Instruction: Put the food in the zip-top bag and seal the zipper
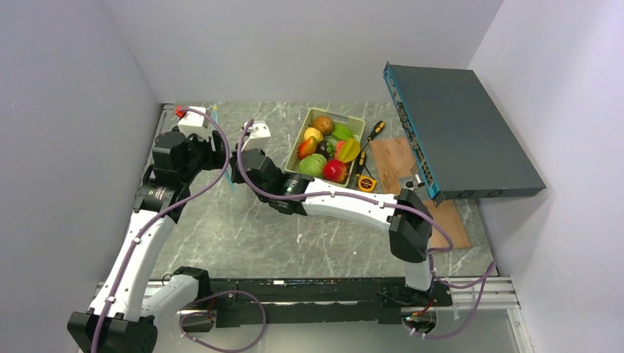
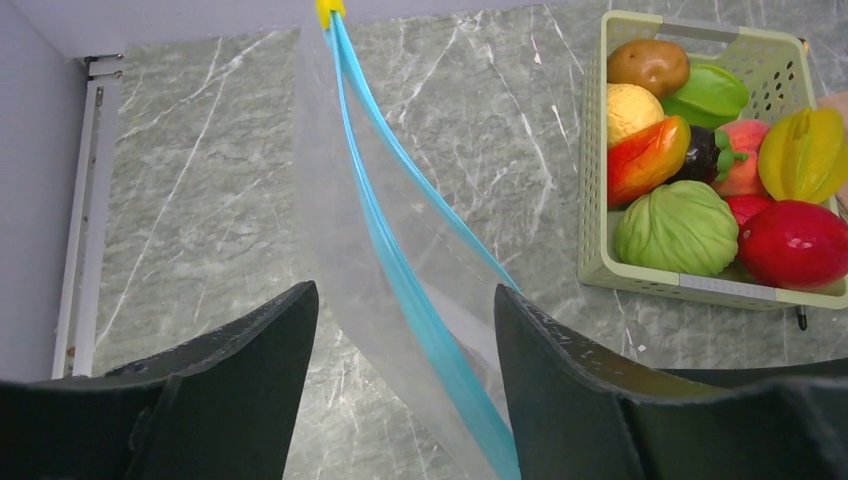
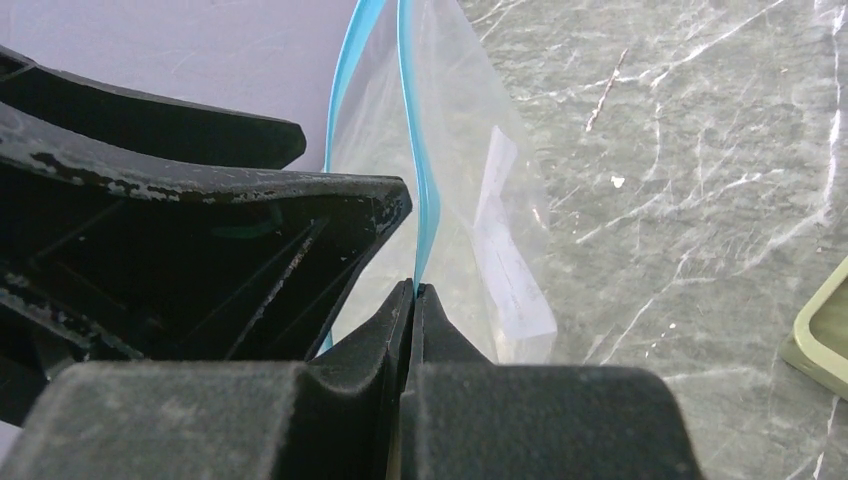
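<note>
right tool (image 3: pixel 413 295) pressed together, pinching zipper (image 2: pixel 375 215) | left tool (image 2: pixel 405 300) spread astride zip-top bag (image 3: pixel 480 180) | bag likely light, limp, slippery | hold best at stiffer zipper strip

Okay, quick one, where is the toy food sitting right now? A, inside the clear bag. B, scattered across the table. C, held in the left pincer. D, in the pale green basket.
D: the left wrist view shows the food piled in the basket, while the clear zip-top bag in front of the open left pincer holds none.
</note>
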